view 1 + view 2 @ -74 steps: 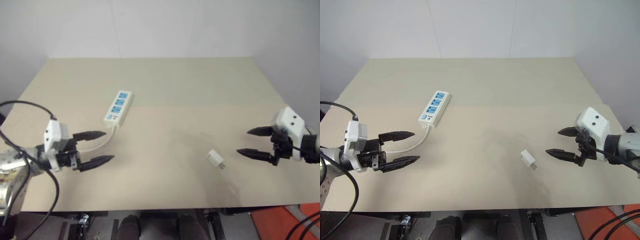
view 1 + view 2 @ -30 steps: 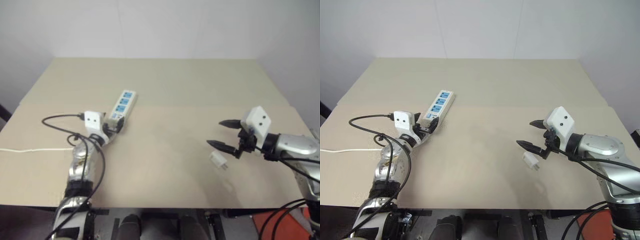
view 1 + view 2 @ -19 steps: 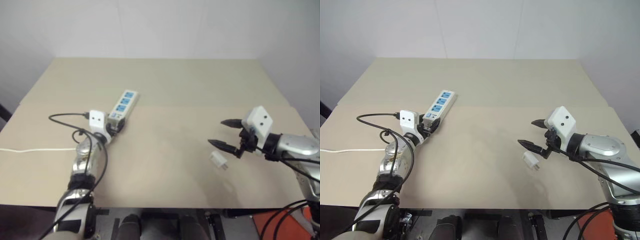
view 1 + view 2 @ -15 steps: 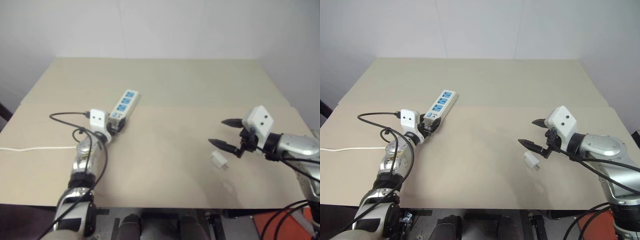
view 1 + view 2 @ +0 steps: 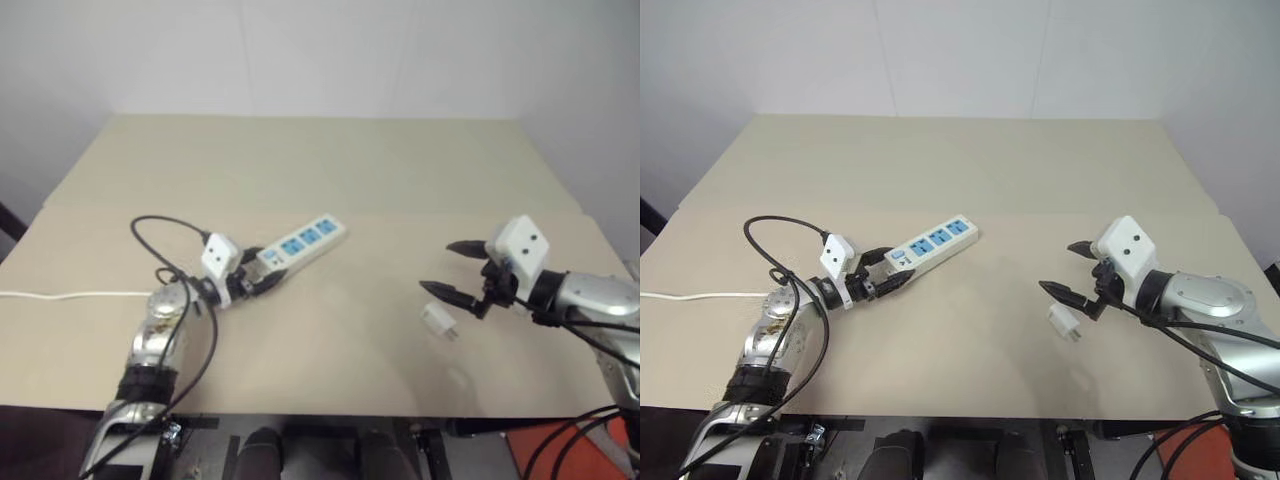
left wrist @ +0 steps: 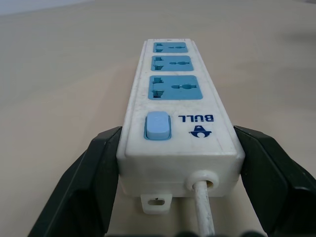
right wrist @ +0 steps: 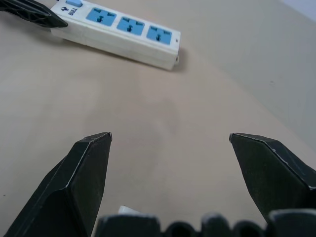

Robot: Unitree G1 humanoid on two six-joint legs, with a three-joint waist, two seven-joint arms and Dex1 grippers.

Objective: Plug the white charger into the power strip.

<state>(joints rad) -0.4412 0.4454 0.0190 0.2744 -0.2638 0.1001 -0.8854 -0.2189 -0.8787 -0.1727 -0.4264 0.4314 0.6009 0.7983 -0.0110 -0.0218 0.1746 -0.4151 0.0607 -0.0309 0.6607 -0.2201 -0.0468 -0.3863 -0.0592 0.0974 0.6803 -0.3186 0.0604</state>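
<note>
The power strip is seen left of centre in the left eye view, lying slantwise on the tan table, its far end raised toward the upper right of the frame. Its switch end is pinched by the left gripper, the two black fingers being pressed against the strip's two long sides. In the left wrist view a blue switch is found nearest the camera, three blue sockets are lined up beyond it, and a thin white cord is seen leaving the near end face. A further stretch of white cord is laid along the table toward the left edge of the left eye view.

The white charger is placed at the lower right of the left eye view, flat on the table, well apart from the strip. The right gripper is held just above and beside it, its fingers spread wide with nothing between them, the charger being untouched
</note>
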